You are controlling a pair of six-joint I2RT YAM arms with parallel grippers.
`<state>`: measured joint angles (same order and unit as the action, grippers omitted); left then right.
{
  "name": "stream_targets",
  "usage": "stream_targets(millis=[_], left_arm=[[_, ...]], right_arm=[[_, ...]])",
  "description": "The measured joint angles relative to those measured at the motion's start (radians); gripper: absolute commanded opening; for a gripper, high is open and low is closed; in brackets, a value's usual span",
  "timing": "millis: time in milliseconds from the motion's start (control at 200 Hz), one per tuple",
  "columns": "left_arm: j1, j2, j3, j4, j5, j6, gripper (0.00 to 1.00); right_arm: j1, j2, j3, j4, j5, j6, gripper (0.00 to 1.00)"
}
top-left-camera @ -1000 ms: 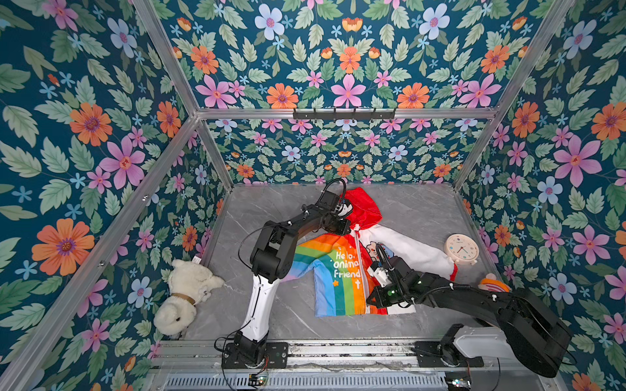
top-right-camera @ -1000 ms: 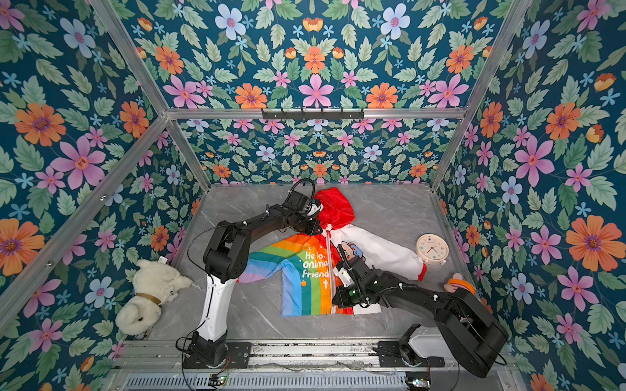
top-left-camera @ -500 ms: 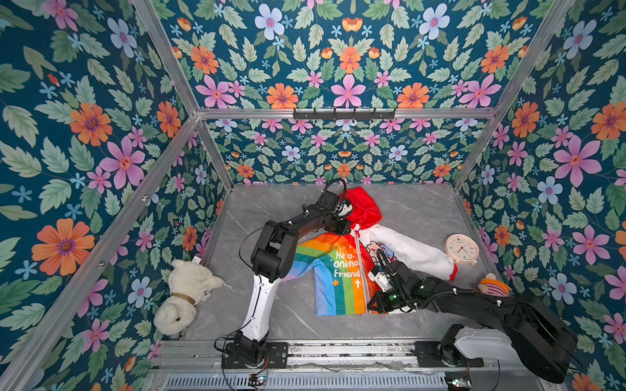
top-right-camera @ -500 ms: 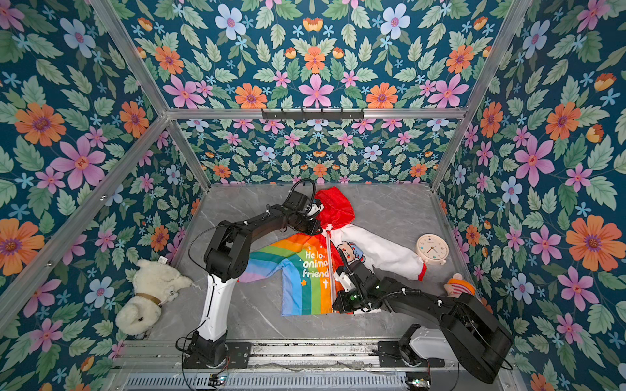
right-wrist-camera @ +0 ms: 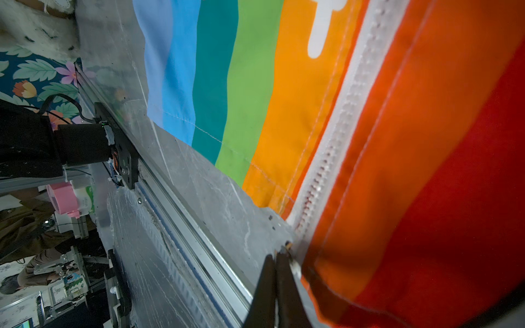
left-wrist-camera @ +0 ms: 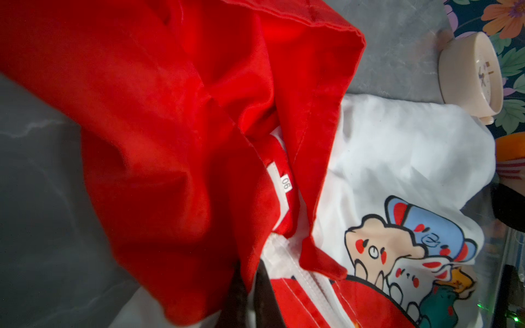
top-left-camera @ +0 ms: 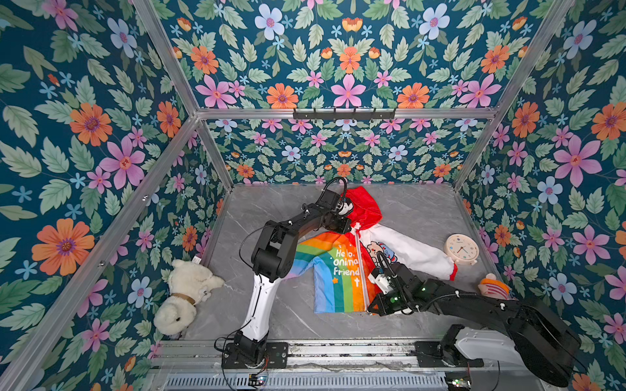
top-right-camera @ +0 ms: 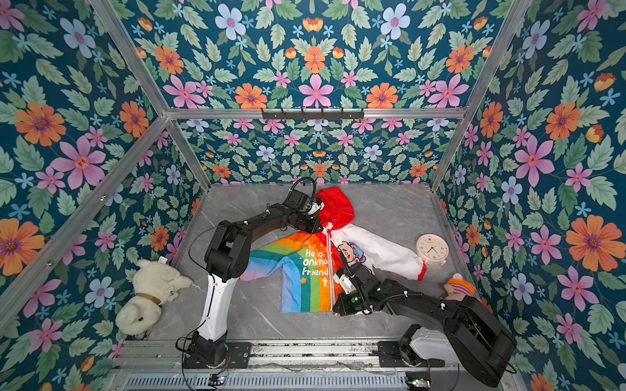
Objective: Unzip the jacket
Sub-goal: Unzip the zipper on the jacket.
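The jacket (top-left-camera: 338, 270) (top-right-camera: 305, 270) lies flat on the grey table, red hood (left-wrist-camera: 176, 113) toward the back, rainbow half beside the white cartoon half. My left gripper (top-left-camera: 350, 225) (left-wrist-camera: 250, 286) is at the collar, shut on the red fabric by the top of the white zipper (left-wrist-camera: 306, 281). My right gripper (top-left-camera: 371, 306) (right-wrist-camera: 277, 264) sits at the jacket's hem, at the zipper's lower end (right-wrist-camera: 309, 196). Its jaws are shut, with the small zipper pull (right-wrist-camera: 288, 245) at their tips. In both top views the arms leave both gripper tips in view.
A round cream clock (top-left-camera: 461, 250) stands right of the white sleeve. A small toy with an orange hat (top-left-camera: 493, 287) is near the right wall. A white plush bear (top-left-camera: 184, 294) lies at the left wall. A metal rail (top-left-camera: 338, 348) runs along the table's front edge.
My right gripper has slid down the zipper the last little way to the hem, toward the front edge. The left gripper has stayed at the collar.
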<state>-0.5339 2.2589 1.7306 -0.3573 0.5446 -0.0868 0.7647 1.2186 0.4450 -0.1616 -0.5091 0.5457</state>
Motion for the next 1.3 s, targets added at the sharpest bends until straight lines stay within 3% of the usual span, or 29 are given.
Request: stream_targets(millis=[30,140,325,405,590,770,930,1025,1165,1300], left_arm=[[0.0,0.0,0.0,0.0,0.0,0.0,0.03],[0.0,-0.002,-0.005,0.007,0.01,0.001,0.34],[0.0,-0.06,-0.053,0.024,0.035,-0.011,0.84],[0.0,-0.101,-0.072,0.034,0.037,-0.019,0.99],[0.0,-0.22,-0.098,0.069,0.008,-0.046,0.99],[0.0,-0.38,-0.239,0.109,-0.116,-0.121,0.99],[-0.026,-0.552,-0.473,0.148,-0.268,-0.208,0.99],[-0.089,-0.65,-0.623,0.159,-0.365,-0.261,0.99],[-0.18,-0.77,-0.808,0.158,-0.487,-0.36,0.99],[-0.249,-0.868,-0.937,0.15,-0.579,-0.467,0.99]], right_arm=[[0.0,0.0,-0.001,0.001,0.0,0.0,0.0],[0.0,0.003,0.001,0.0,0.002,0.0,0.01],[0.0,-0.002,0.018,-0.009,0.024,0.006,0.32],[0.0,-0.03,0.032,-0.03,0.039,0.011,0.42],[0.0,-0.151,0.08,-0.128,0.13,0.029,0.6],[-0.029,-0.249,0.159,-0.277,0.298,0.08,0.65],[-0.182,-0.277,0.175,-0.362,0.357,0.127,0.62],[-0.289,-0.268,0.188,-0.4,0.353,0.14,0.57],[-0.438,-0.187,0.24,-0.425,0.346,0.15,0.55],[-0.481,-0.061,0.339,-0.433,0.335,0.127,0.55]])
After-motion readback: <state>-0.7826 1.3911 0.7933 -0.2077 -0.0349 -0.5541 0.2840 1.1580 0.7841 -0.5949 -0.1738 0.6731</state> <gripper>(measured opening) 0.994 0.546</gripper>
